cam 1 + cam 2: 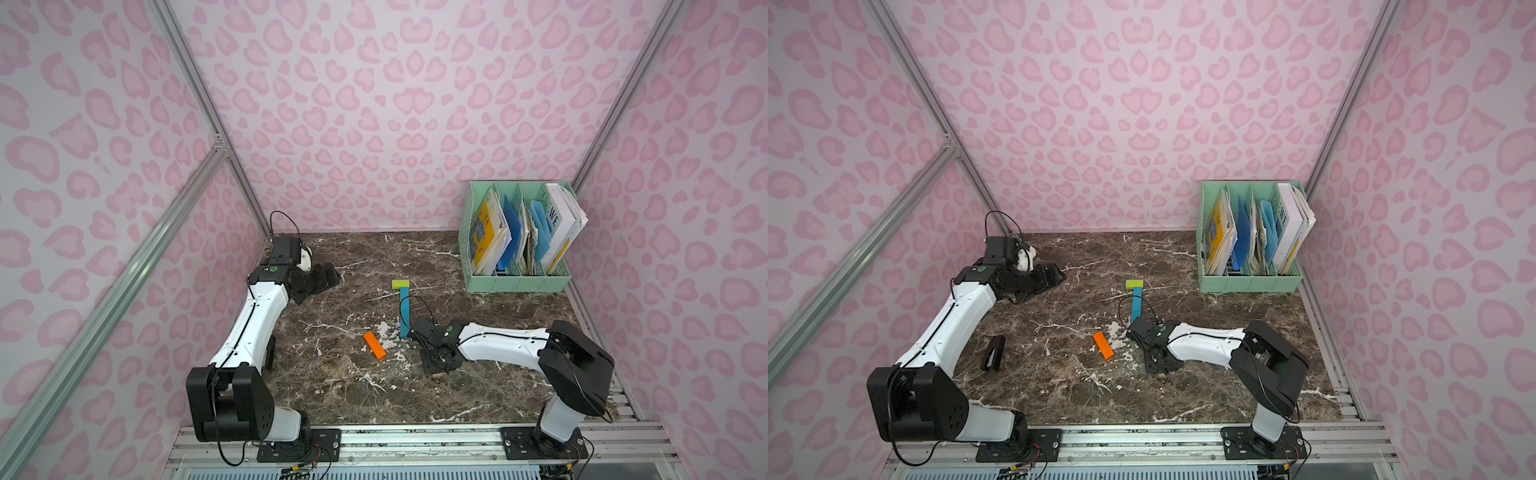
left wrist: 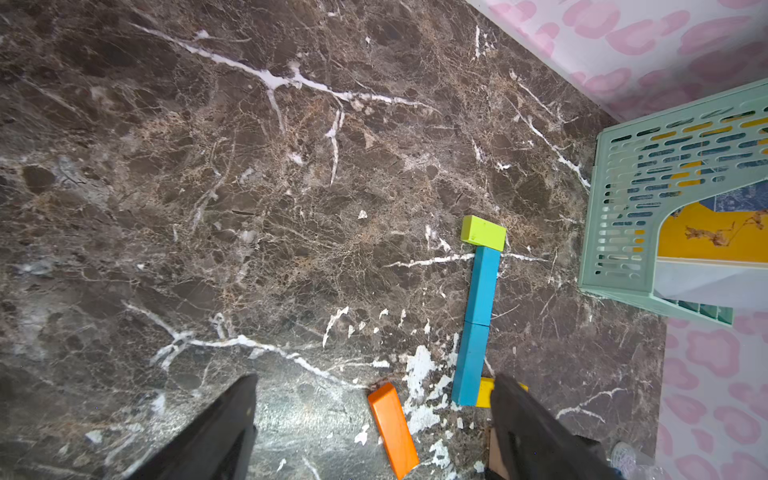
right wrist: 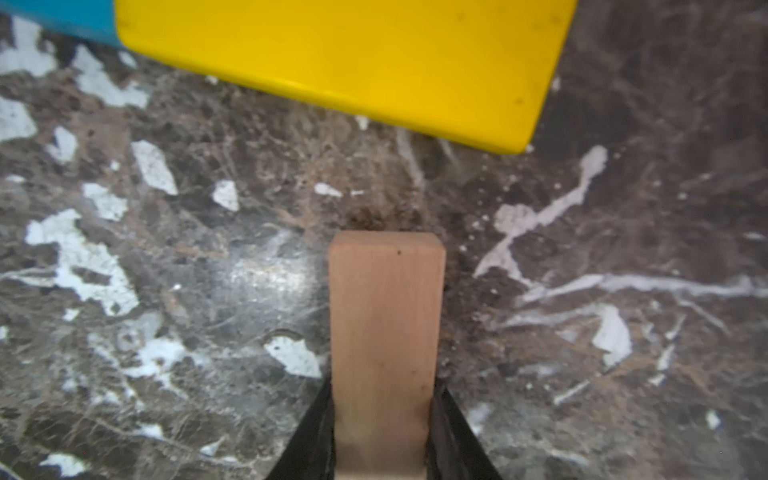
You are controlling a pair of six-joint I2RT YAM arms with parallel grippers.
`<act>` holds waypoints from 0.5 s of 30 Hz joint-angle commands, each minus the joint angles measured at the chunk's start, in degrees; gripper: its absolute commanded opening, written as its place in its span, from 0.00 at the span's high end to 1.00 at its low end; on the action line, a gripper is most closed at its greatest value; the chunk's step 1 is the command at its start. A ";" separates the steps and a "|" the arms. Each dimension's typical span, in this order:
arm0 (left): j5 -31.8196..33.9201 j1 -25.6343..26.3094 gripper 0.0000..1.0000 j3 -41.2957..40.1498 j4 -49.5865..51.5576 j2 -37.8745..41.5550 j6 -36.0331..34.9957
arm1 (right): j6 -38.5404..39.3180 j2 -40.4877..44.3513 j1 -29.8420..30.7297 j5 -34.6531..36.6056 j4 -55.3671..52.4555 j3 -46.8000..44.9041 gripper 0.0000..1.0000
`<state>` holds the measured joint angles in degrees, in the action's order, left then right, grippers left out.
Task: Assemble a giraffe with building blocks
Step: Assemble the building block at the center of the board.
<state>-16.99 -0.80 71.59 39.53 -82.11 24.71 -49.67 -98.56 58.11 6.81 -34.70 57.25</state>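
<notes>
The giraffe lies flat mid-table: a lime-green head point(image 1: 400, 284) point(image 1: 1134, 284) point(image 2: 483, 232) tops a blue two-block neck point(image 1: 404, 311) point(image 1: 1136, 305) point(image 2: 478, 324). The yellow body point(image 2: 483, 392) point(image 3: 345, 62) touches the neck's lower end and is hidden under my right arm in both top views. My right gripper point(image 1: 438, 363) point(image 1: 1158, 361) point(image 3: 384, 415) points down just below the body, shut on a tan block point(image 3: 386, 324). The block's end stops a little short of the yellow one. An orange block point(image 1: 374, 345) point(image 1: 1103, 345) point(image 2: 392, 428) lies loose to the left. My left gripper point(image 1: 328, 280) point(image 1: 1054, 274) point(image 2: 374, 380) is open and holds nothing, far back left.
A mint-green file rack point(image 1: 519, 284) point(image 1: 1250, 284) point(image 2: 623, 208) with books stands at the back right corner. A black object point(image 1: 993, 353) lies on the marble beside my left arm. Pink patterned walls close in on three sides, and a metal rail point(image 1: 415, 436) runs along the front.
</notes>
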 commanded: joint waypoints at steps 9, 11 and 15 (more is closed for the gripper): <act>0.37 -0.08 0.10 0.24 0.20 0.19 -0.74 | 2.41 0.71 -2.40 0.40 -0.99 -1.42 0.66; 0.46 -0.08 0.10 0.17 0.36 0.28 -0.78 | 2.86 0.03 -2.56 0.53 -1.37 -0.75 0.66; 0.32 -0.06 0.10 0.12 0.33 0.43 -0.72 | 3.37 -0.91 -2.85 0.66 -1.83 0.08 0.65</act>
<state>-16.97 -0.80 71.59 39.53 -82.11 24.47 -47.27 -98.59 55.48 6.83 -35.38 57.10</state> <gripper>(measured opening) 0.903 0.351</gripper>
